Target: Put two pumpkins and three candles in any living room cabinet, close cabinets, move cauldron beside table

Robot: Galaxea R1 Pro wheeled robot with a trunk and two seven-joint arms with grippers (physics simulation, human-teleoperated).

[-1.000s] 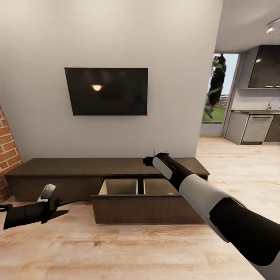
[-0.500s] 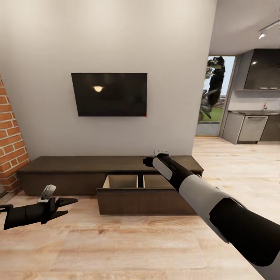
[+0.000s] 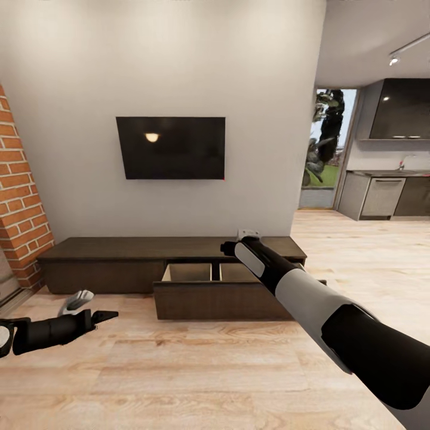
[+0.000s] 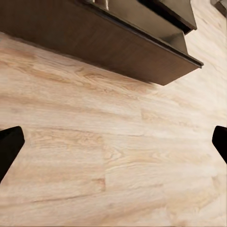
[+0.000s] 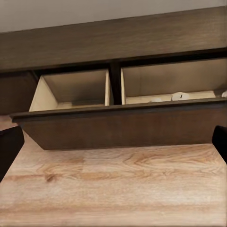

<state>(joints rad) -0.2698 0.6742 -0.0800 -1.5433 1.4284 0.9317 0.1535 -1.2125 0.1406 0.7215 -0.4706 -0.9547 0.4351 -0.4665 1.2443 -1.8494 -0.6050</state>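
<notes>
The long dark-brown cabinet [image 3: 119,251] runs along the wall under the TV, with its right-hand drawer [image 3: 233,301] pulled out. The right wrist view looks into the drawer's two pale compartments [image 5: 75,87]; a small pale candle [image 5: 180,96] peeks over the front panel in one of them. My right gripper [image 3: 229,246] hangs open above the drawer, its dark fingertips [image 5: 9,146] far apart and empty. My left gripper [image 3: 101,315] is low over the plank floor left of the drawer, open as well, fingertips [image 4: 9,146] wide. The pumpkins, cauldron and table are out of view.
A black TV [image 3: 172,147] hangs on the grey wall. The red-brick fireplace [image 3: 18,197] stands at the left. To the right, a glass door to the garden stands beside a kitchen with grey units [image 3: 382,197]. Light wood floor [image 3: 209,370] spreads before the cabinet.
The view has drawn back from the cabinet, which now looks smaller and farther, with more brick at the left. My left gripper sits a little lower.
</notes>
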